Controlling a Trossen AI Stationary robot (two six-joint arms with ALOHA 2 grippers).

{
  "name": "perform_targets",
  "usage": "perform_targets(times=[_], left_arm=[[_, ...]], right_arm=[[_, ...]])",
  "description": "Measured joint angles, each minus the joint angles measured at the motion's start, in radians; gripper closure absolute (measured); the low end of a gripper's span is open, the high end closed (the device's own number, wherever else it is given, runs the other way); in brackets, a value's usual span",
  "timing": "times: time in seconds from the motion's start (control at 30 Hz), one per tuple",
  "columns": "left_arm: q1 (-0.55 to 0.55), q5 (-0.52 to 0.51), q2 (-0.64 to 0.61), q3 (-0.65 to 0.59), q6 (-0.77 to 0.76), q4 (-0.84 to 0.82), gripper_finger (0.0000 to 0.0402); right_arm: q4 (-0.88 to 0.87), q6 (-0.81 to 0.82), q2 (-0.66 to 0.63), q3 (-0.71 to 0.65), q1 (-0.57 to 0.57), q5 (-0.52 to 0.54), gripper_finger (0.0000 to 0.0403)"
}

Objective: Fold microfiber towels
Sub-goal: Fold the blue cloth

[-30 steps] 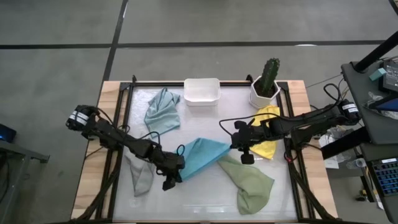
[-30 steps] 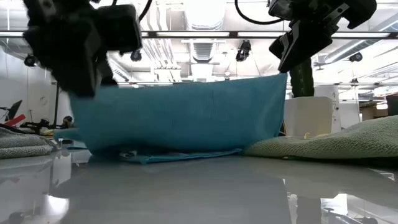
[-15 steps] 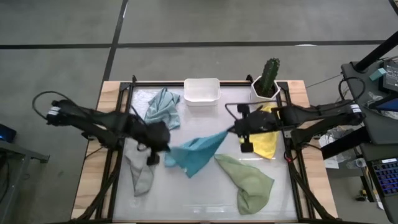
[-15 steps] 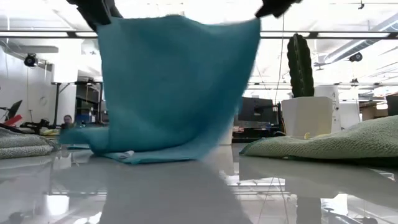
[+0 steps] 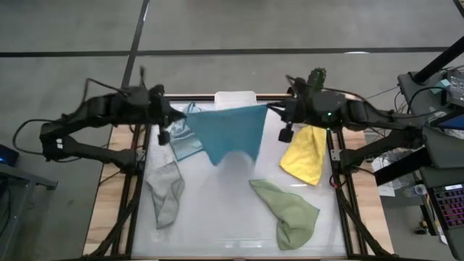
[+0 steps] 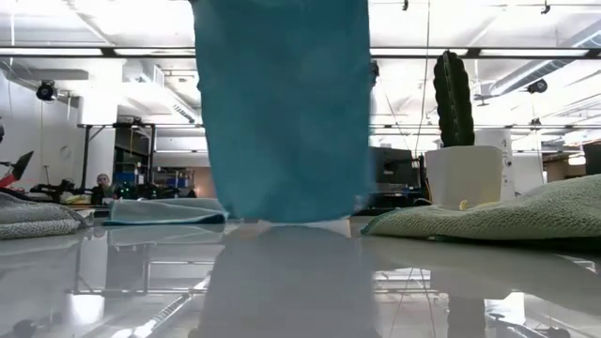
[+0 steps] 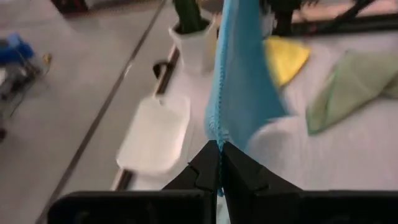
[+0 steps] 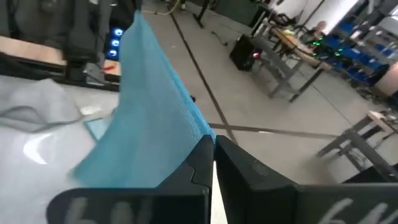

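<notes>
Well, the blue towel [image 5: 233, 130] was up in the air, stretched wide between both arms over the far half of the worktop [image 5: 232, 196]. The left gripper [image 5: 165, 125] had its fingers clamped shut on one top corner, and the right gripper [image 5: 285, 119] was pinched tight on the other, so the upper edge ran nearly straight from one to the other. In the low view the cloth [image 6: 282, 108] hung like a curtain, its lower hem just above the surface, or barely brushing it; which of the two was hard to say.

This looked like the spread-out stage of the fold: cloth lifted, tensioned and squared up, but no crease made yet.

The other towels lay waiting. The grey one [image 5: 166, 199] sat crumpled on the left, the pale one [image 5: 190, 141] partly behind the hanging cloth, the green one [image 5: 287, 210] near the front right, the yellow one [image 5: 304, 154] below the right arm. The white tub [image 5: 233, 97] and cactus pot [image 5: 313, 88] stood at the far edge.

Next, the call was probably to bring both corners down and forward together, level, letting the hem land first so the cloth laid flat, and clear of the green towel.
</notes>
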Motion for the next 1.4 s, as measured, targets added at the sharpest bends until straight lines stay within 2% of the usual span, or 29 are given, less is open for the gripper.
perform_targets(times=[0.07,0.13,0.33,0.57,0.7,0.87,0.97,1.07,1.17,1.27,1.4], left_arm=[[-0.004,0.026,0.003,0.037,0.007,-0.019,0.0402],[-0.018,0.07,0.004,0.042,0.011,-0.023,0.0402],[-0.138,0.161,0.015,-0.043,-0.063,-0.022,0.0402],[-0.388,0.2,0.097,-0.199,-0.28,0.12,0.0401],[-0.537,0.201,0.176,-0.285,-0.38,0.337,0.0401],[-0.669,0.203,0.309,-0.367,-0.497,0.643,0.0401],[-0.709,0.21,0.38,-0.368,-0.53,0.69,0.0401],[-0.714,0.211,0.413,-0.351,-0.531,0.682,0.0401],[-0.689,0.214,0.39,-0.337,-0.502,0.668,0.0401],[-0.646,0.206,0.317,-0.319,-0.492,0.554,0.0401],[-0.563,0.122,0.19,-0.3,-0.469,0.374,0.0401]], right_arm=[[-0.041,0.037,0.0,0.015,0.0,-0.054,0.0394],[-0.089,0.096,0.0,0.015,0.0,-0.154,0.0394],[-0.159,0.242,-0.001,-0.048,0.031,-0.419,0.0394],[-0.175,0.373,-0.004,-0.156,0.156,-0.543,0.0394],[-0.168,0.437,-0.004,-0.233,0.264,-0.596,0.0394],[-0.075,0.536,-0.004,-0.353,0.403,-0.611,0.0394],[0.004,0.573,-0.004,-0.409,0.464,-0.621,0.0394],[0.052,0.576,-0.004,-0.424,0.48,-0.608,0.0394],[0.054,0.523,-0.005,-0.401,0.474,-0.537,0.0394],[0.05,0.443,-0.006,-0.35,0.455,-0.451,0.0394],[0.029,0.33,-0.007,-0.288,0.411,-0.313,0.0394]])
